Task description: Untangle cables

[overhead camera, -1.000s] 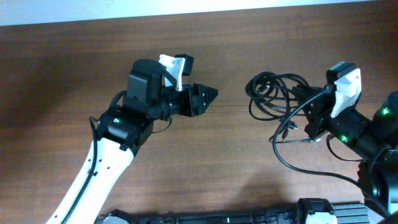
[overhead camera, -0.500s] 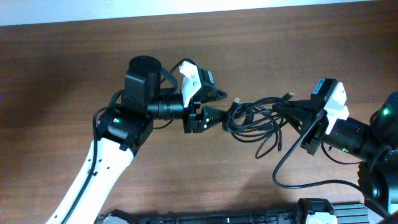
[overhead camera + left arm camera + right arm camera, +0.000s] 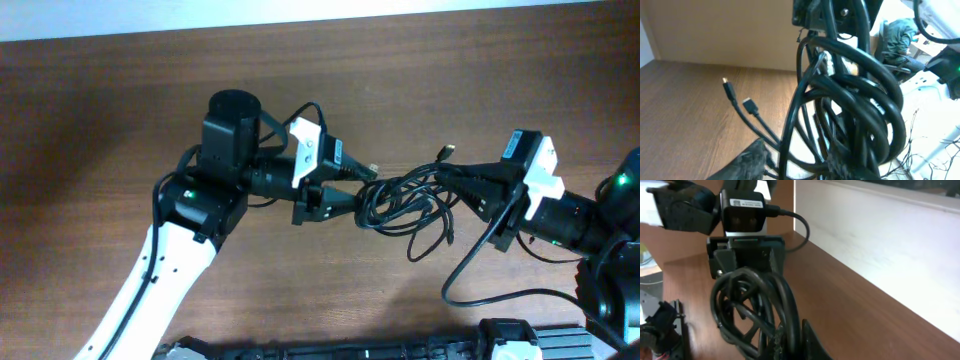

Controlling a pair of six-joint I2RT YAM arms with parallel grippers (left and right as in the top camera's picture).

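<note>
Cables (image 3: 405,195) hang bunched over the middle of the table (image 3: 100,100), spanning both arms, probably so the knot can be drawn apart. The right gripper (image 3: 468,185) pinches their right end and the left gripper (image 3: 345,185) straddles the left loops. Left wrist: coils crowd the jaws, but I cannot tell whether they clamp. Right wrist: fingers are pressed onto the bundle.

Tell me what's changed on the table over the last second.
The right gripper carried the bundle of cables leftward, from the right side to the middle of the table. The left gripper reached right to meet it and now has its fingers around the bundle's left end; whether they have clamped is unclear. The right gripper stayed shut on the cables throughout, and the bundle is still tangled.
</note>
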